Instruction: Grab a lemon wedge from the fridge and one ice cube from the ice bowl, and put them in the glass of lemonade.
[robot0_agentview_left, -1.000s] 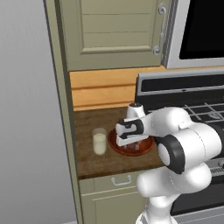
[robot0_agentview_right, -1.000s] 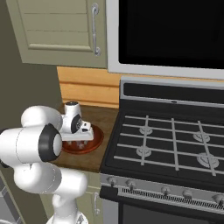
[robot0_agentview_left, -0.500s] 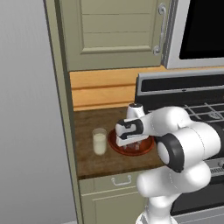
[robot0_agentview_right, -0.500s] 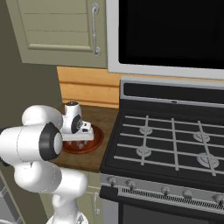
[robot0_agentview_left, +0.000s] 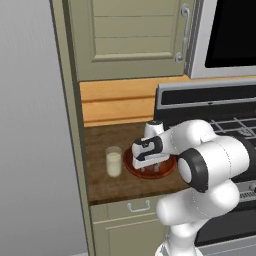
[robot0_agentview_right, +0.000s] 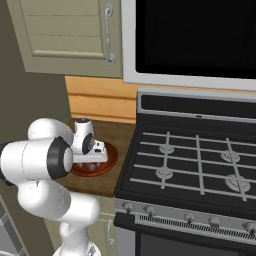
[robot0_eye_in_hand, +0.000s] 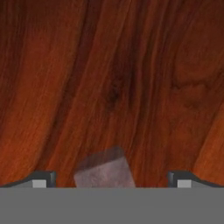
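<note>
In the hand view, the two dark fingertips (robot0_eye_in_hand: 41, 179) rise at the lower left and lower right of the frame, set wide apart, and between them at the bottom centre sits a pale, translucent grey ice cube (robot0_eye_in_hand: 105, 169) with a blurred upper edge. Neither tip touches it. Behind it, the reddish-brown wood grain of the ice bowl (robot0_eye_in_hand: 113, 70) runs in dark streaks up the frame.

In the left base view, the gripper (robot0_agentview_left: 151, 167) points straight down into the ice bowl (robot0_agentview_left: 131, 167), low in the middle of the frame; the hand hides most of the bowl, leaving a curved brown rim showing at its left. Just left of the bowl, apart from it, stands the glass of lemonade (robot0_agentview_left: 114, 162), a clear straight-sided tumbler filled most of the way with pale whitish liquid. Both rest on the dark wooden counter (robot0_agentview_left: 102, 145).

In the right base view, the ice bowl (robot0_agentview_right: 109, 161) shows as a shallow round rim at centre left. To its right lies the black stove (robot0_agentview_right: 200, 165), and farther up hangs a beige cabinet (robot0_agentview_right: 70, 35).
</note>
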